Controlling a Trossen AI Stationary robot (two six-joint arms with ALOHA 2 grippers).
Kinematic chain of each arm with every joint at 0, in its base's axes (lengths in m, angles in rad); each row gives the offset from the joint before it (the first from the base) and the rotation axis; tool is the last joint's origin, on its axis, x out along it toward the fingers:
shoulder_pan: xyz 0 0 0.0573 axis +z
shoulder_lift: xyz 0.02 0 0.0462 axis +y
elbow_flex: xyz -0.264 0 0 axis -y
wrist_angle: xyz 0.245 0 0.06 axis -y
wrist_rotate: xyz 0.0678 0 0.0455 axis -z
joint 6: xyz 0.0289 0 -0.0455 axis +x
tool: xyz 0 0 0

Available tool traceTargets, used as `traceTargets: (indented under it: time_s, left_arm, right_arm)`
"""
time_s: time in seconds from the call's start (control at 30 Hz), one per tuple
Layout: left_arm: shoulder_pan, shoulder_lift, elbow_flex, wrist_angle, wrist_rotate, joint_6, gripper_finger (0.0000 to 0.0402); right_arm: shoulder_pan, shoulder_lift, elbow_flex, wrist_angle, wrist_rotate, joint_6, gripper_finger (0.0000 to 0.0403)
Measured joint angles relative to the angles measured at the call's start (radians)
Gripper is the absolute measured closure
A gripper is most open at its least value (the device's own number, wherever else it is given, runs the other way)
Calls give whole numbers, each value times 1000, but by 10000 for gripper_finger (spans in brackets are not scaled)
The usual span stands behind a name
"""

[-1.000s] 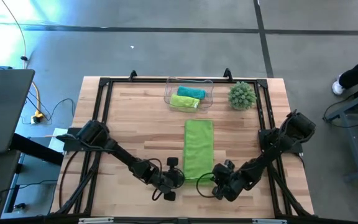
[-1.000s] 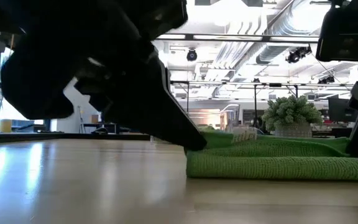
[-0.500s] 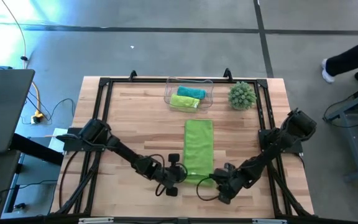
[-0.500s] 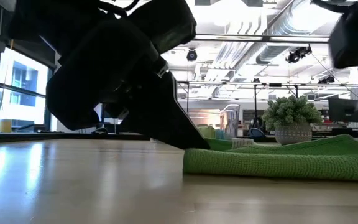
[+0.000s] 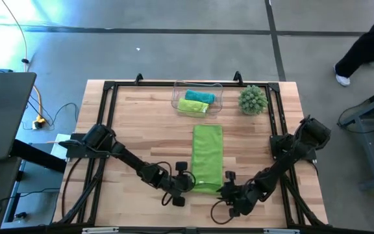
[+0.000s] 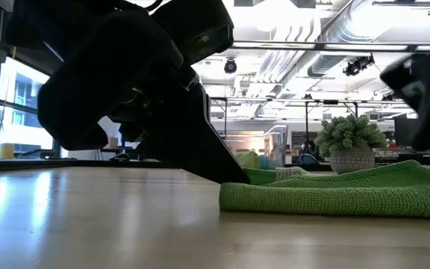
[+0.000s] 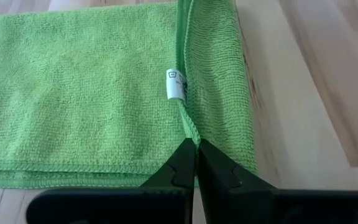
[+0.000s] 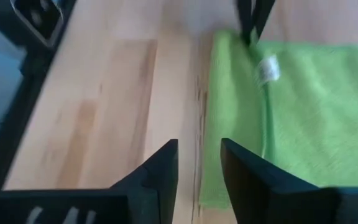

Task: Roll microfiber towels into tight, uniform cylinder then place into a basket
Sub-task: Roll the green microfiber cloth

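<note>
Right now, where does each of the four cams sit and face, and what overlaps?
High: overhead, straight down on table, both arms, basket, plant ball.
Low: table height, level toward the room; left arm's dark bulk over the green towel.
Left wrist: behind left gripper, shut on the green towel's fold.
Right wrist: behind right gripper, open over bare wood beside the towel edge.
Shared: all four show the green towel; both wrist views show its white tag.

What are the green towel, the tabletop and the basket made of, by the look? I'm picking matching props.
Green towel: soft looped microfiber-like cloth, matte, with stitched hems and a small white tag.
Tabletop: light wood planks, grain lines visible, slight sheen.
Basket: probably clear plastic; rolled towels show through its walls.
</note>
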Motion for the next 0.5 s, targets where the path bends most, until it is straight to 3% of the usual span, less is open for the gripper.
traceTargets:
  time_s: [0.33,0.5]
  left_arm:
    - [0,0,0,-3,0,0,400]
    - [0,0,0,-3,0,0,400]
  right_arm:
    - [-8,55,0,2,-39,-52,212]
    - [-8,55,0,13,-39,-53,199]
